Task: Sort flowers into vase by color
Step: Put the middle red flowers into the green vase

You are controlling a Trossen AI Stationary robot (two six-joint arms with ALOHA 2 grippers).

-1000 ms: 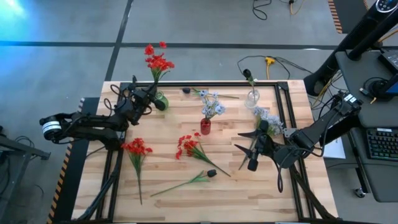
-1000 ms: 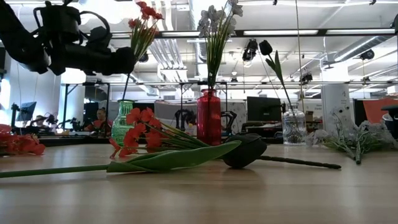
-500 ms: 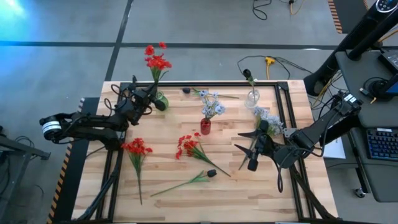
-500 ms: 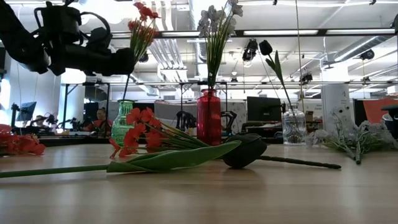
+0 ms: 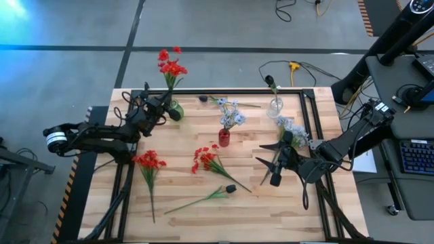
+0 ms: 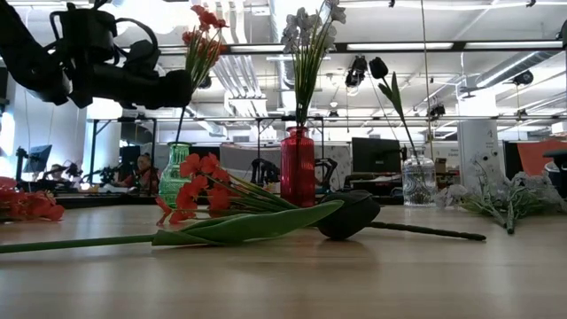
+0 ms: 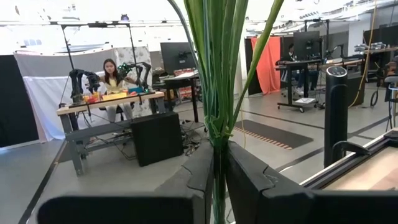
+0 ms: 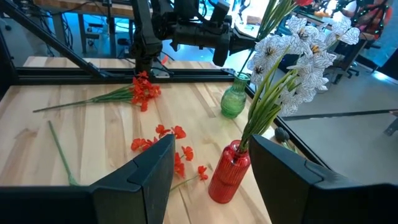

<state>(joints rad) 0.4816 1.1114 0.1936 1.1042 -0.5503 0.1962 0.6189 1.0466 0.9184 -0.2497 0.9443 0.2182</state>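
Over the green vase (image 5: 175, 108), red flowers (image 5: 170, 66) are held low on their stalks by the left gripper (image 7: 216, 177), jaws nearly shut. Light, springy stalks are best pinched mid-stem. The right gripper (image 8: 208, 180) hangs half open, empty, above the table's right side.

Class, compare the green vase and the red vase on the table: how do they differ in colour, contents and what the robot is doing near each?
The green vase holds red flowers; the red vase holds pale blue-white flowers. The green vase stands near the table's far edge, the red vase nearer its middle. The left claw is shut on the stems at the green vase; no claw is at the red vase. Both stand upright.
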